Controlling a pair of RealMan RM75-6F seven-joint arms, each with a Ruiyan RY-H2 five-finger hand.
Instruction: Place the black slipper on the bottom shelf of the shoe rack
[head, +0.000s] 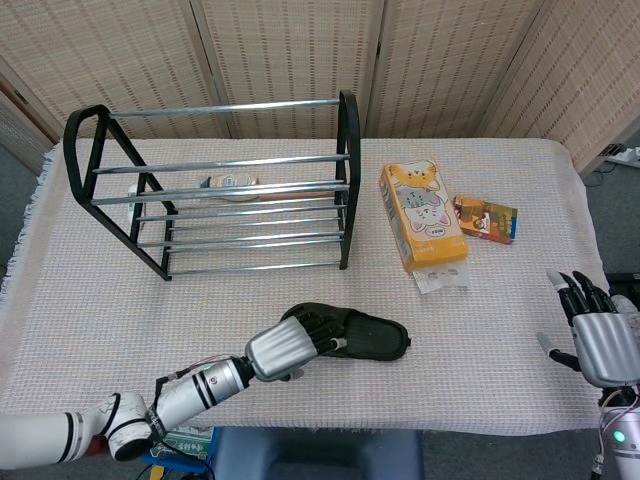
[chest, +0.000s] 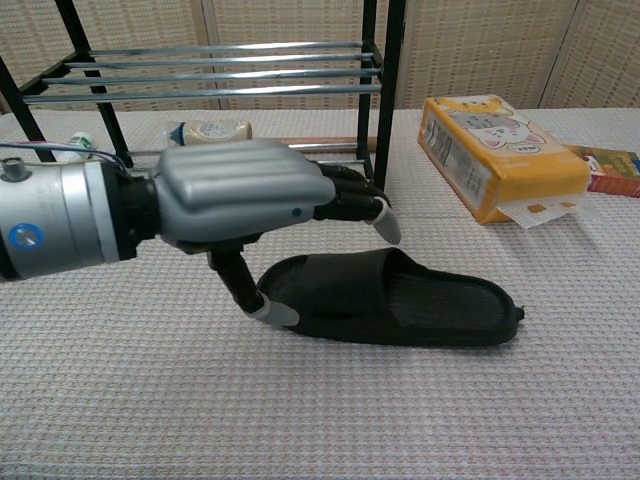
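Note:
The black slipper lies flat near the table's front middle, toe end to the left. My left hand hovers over that toe end. Its fingers spread above the strap, and the thumb tip sits at the toe's near edge. It holds nothing. The black shoe rack with chrome bars stands at the back left; nothing lies on its bottom shelf. My right hand stays open at the front right edge, seen only in the head view.
A yellow tissue pack and a small colourful box lie right of the rack. A cream bottle and a small white bottle lie behind the rack. Folding screens stand behind the table.

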